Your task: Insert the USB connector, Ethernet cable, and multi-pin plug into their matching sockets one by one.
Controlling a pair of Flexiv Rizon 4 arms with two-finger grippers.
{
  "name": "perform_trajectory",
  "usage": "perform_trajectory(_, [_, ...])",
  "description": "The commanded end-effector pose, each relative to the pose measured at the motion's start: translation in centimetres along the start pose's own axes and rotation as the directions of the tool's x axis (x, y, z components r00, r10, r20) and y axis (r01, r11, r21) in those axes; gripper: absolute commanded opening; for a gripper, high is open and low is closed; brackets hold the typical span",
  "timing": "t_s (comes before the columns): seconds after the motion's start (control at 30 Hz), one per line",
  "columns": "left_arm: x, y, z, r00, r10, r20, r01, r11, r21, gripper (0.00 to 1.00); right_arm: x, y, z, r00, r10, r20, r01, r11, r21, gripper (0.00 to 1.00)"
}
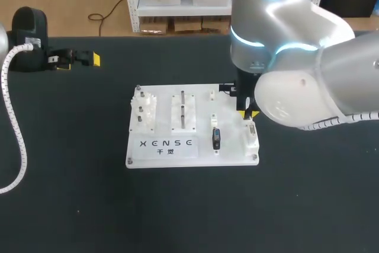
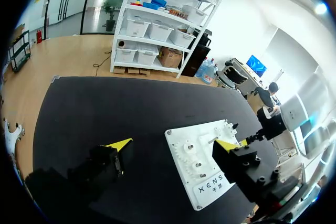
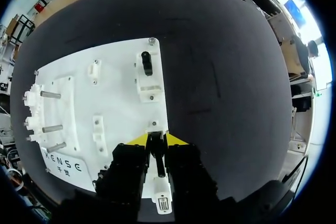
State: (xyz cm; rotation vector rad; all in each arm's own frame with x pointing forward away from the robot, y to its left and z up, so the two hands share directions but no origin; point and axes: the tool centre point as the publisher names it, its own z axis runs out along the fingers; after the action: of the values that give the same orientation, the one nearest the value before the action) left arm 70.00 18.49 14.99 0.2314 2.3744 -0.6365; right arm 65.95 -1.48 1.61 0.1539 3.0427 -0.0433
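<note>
A white board (image 1: 172,155) with sockets lies mid-table. My right gripper (image 1: 249,112) hangs over its right edge. In the right wrist view this gripper (image 3: 156,139) is shut on a thin black plug (image 3: 157,158), its tip at a small white socket (image 3: 154,125) on the board (image 3: 121,103). Ahead of it another black plug (image 3: 147,62) stands in a white socket block. A black connector (image 1: 216,138) sits mid-board, and a pale multi-pin part (image 1: 251,130) lies just in front of the right gripper. My left gripper (image 1: 77,58) rests open and empty at the back left.
Gear posts (image 1: 142,108) and three upright pegs (image 1: 183,109) occupy the board's left and middle. In the left wrist view the board (image 2: 210,187) lies ahead of the left gripper (image 2: 173,144), with black tabletop around it. A white corrugated cable (image 1: 15,128) runs along the left side.
</note>
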Motion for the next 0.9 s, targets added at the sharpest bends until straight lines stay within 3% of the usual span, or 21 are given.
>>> perform_trajectory(0.03, [0.0, 0.0, 0.0, 1.0, 0.0, 0.0, 0.0, 1.0, 0.0, 1.0, -0.4, -0.5, 1.0, 1.0, 0.012, -0.016, -0.012, 1.0, 0.006, 0.0])
perform_trajectory(0.43, [0.0, 0.0, 0.0, 1.0, 0.0, 0.0, 0.0, 1.0, 0.0, 1.0, -0.8, -0.5, 1.9, 0.997, 0.029, -0.067, -0.027, 0.999, 0.031, 0.0])
perform_trajectory(0.77, [0.0, 0.0, 0.0, 1.0, 0.0, 0.0, 0.0, 1.0, 0.0, 1.0, -0.9, -0.3, 1.8, 0.998, 0.017, -0.053, -0.016, 0.999, 0.036, 0.0])
perform_trajectory(0.83, [0.0, 0.0, 0.0, 1.0, 0.0, 0.0, 0.0, 1.0, 0.0, 1.0, -0.9, -0.2, 1.3, 0.999, 0.011, -0.032, -0.01, 0.999, 0.033, 0.23])
perform_trajectory(0.9, [0.0, 0.0, 0.0, 1.0, 0.0, 0.0, 0.0, 1.0, 0.0, 1.0, -0.9, -0.1, 0.6, 1.0, 0.008, -0.022, -0.007, 0.999, 0.037, 0.65])
